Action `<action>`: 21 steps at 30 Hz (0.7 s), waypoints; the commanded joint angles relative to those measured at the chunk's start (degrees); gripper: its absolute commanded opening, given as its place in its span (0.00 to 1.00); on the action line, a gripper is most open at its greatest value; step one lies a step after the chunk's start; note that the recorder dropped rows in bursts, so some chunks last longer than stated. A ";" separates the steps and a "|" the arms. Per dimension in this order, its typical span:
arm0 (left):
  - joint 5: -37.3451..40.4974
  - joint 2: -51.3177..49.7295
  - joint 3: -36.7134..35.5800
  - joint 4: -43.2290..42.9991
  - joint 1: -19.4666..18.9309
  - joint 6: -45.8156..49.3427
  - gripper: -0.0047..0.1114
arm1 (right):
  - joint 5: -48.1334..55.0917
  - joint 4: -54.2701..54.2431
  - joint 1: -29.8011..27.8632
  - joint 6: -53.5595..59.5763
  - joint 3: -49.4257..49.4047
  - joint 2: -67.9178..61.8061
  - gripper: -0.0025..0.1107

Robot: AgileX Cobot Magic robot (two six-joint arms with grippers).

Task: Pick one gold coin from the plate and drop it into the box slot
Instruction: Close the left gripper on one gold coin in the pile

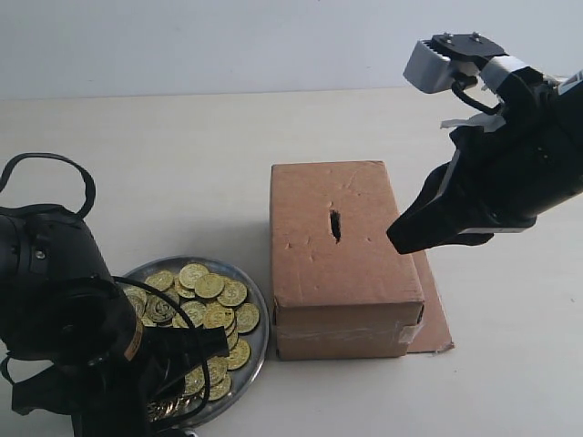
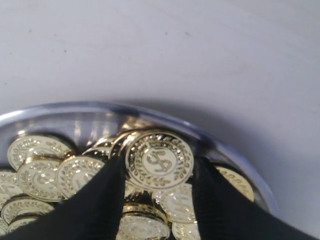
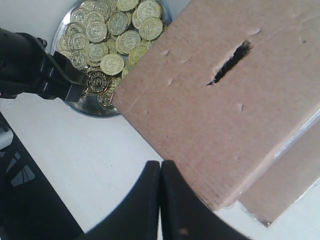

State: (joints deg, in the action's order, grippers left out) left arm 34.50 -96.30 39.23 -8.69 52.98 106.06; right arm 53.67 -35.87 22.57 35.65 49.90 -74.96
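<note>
The silvery plate at the front left holds a heap of gold coins. My left gripper is down in the plate, over its front part. In the left wrist view its black fingers press both edges of one gold coin, which stands tilted above the others inside the rim. The brown box lies right of the plate, with its dark slot in the top face. My right gripper hangs shut and empty above the box's right edge; the slot lies ahead of it.
A flat brown cardboard sheet sticks out from under the box on its right side. The pale tabletop runs to the wall behind. The left arm's dark body and cables fill the lower left corner.
</note>
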 commanded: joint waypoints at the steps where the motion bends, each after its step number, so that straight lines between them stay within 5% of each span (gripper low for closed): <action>1: 0.31 -0.36 -0.35 -0.11 0.13 0.13 0.40 | -0.30 -0.42 0.13 0.63 0.31 -0.01 0.02; 9: 0.31 -0.36 -0.35 -0.11 0.13 0.13 0.30 | -0.30 -0.42 0.13 0.63 0.31 -0.01 0.02; 21: -0.44 2.69 -0.35 -1.25 0.13 -3.39 0.29 | -0.53 -0.42 0.13 0.72 0.31 -0.01 0.02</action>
State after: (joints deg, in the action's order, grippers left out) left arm 34.18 -95.62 39.23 -9.30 52.98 104.61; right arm 53.67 -35.87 22.57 35.65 49.90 -74.96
